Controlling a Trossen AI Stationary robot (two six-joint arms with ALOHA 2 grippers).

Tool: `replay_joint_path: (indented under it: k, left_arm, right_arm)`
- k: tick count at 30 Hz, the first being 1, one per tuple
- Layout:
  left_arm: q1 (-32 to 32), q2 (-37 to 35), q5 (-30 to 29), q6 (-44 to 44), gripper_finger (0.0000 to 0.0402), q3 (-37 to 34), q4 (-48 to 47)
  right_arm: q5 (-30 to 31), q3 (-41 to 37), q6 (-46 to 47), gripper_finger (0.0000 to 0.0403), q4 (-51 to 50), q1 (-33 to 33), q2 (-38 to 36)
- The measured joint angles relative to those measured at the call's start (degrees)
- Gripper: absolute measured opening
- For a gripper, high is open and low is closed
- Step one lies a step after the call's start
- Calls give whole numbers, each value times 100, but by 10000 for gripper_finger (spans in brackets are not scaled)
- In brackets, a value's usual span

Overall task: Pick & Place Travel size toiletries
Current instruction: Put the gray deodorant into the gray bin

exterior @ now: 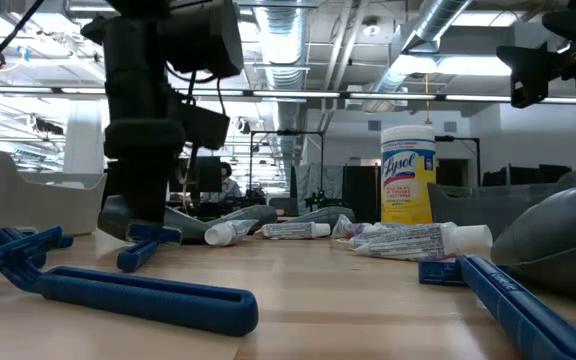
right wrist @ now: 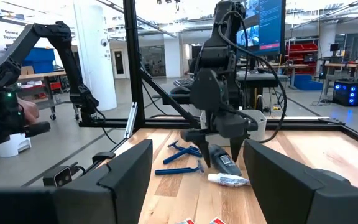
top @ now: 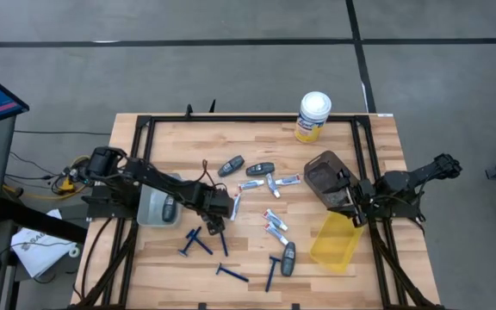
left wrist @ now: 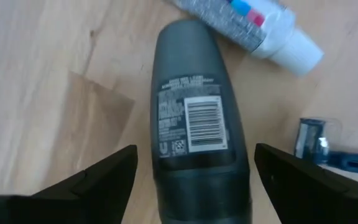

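Wooden bench (top: 179, 142) strewn with toiletries, most unplaced | grey bin (top: 149, 209) holds one dark bottle, yellow bin (top: 334, 244) looks empty | left gripper (left wrist: 191, 180) open astride a dark grey oval bottle (left wrist: 194, 112) with barcode, lying flat beside a white tube (left wrist: 253, 28) | right gripper (right wrist: 197, 180) open, waiting above the dark bin.
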Motion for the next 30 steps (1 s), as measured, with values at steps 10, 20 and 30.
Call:
replay_joint_path:
  k: [10, 20, 30]
  left_arm:
    - [-2, 126, 144, -280, 200, 22, -25]
    - [79, -310, 139, -611, 200, 26, -122]
    - [210, -2284, -215, -2105, 200, 41, -1385]
  right_arm:
    - [1, 0, 0, 244, 0, -1, 2]
    - [0, 1, 0, 244, 0, -1, 2]
    - [1, 0, 0, 244, -17, -2, 2]
